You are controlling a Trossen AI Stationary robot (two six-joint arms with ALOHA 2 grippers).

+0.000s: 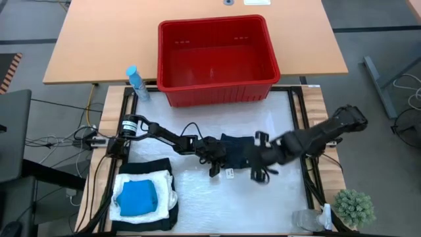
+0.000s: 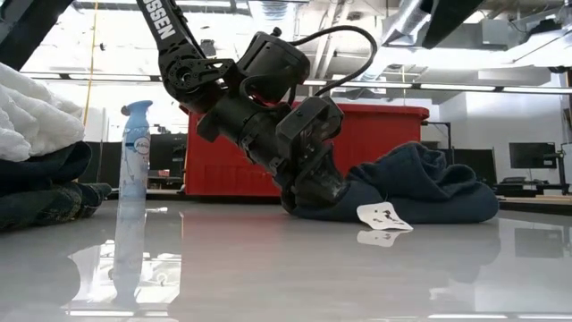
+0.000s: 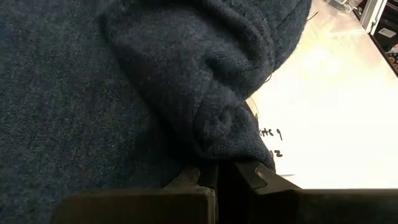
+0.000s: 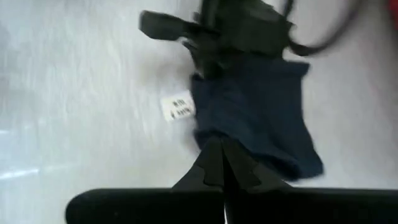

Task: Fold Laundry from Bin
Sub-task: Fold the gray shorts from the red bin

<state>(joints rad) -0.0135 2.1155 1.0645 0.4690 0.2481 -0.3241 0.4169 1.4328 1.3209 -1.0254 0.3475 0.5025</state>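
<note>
A dark blue knitted garment (image 1: 238,150) lies bunched on the table's middle, with a white tag (image 2: 384,215) at its near edge. My left gripper (image 1: 214,158) reaches in from the left and is shut on it at table height. My right gripper (image 4: 222,155) is shut above the garment's right part (image 1: 256,159); it does not show beside the cloth in the low view. The red bin (image 1: 217,56) stands at the far side, and its inside looks bare. A folded stack (image 1: 141,197) sits near left: black cloth, white cloth, a bright blue piece on top. My left gripper pinches a rolled fold of the garment (image 3: 217,146) between its two shut fingers, at the garment's left end beside the tag. The fingers slant down from the table's left (image 2: 299,192). The garment rests on the table, slack and heaped to the right.
A blue spray bottle (image 1: 136,82) stands left of the bin. A small potted plant (image 1: 355,207) and a clear plastic object (image 1: 309,220) sit at the near right corner. Bare white table (image 1: 230,204) lies between the stack and the plant.
</note>
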